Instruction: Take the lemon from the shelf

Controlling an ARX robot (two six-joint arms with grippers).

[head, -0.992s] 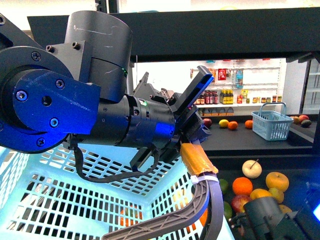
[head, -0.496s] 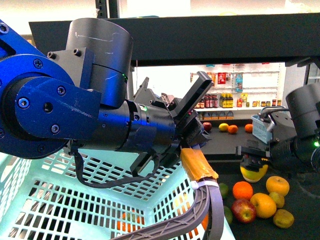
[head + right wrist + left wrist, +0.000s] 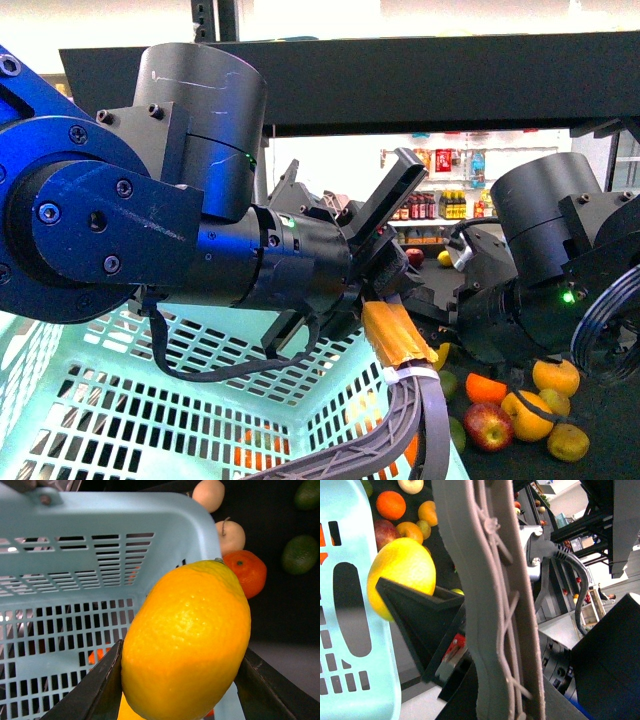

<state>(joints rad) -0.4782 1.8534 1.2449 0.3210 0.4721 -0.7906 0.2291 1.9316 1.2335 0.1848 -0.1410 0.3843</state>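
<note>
The lemon (image 3: pixel 187 640) is large and yellow, clamped between the black fingers of my right gripper (image 3: pixel 185 680), right beside the light blue basket's (image 3: pixel 75 580) rim. From the left wrist it shows next to the basket wall (image 3: pixel 400 575). In the front view only a yellow sliver of it (image 3: pixel 441 354) shows below my right arm (image 3: pixel 540 270). My left gripper (image 3: pixel 385 290) is shut on the grey basket handle (image 3: pixel 415 420), which is wrapped in orange tape (image 3: pixel 395 335). The black shelf frame (image 3: pixel 400 70) spans the top.
Loose fruit lies on the shelf's dark tray (image 3: pixel 605 450): an orange (image 3: pixel 484 388), a red apple (image 3: pixel 487 425), yellow fruits (image 3: pixel 556 377). Something orange (image 3: pixel 255 445) lies in the basket. White wall shelves of bottles (image 3: pixel 440 195) stand far behind.
My right arm has come up from the lower right with the lemon and swung left to the basket's rim. The left arm and basket have barely moved.
</note>
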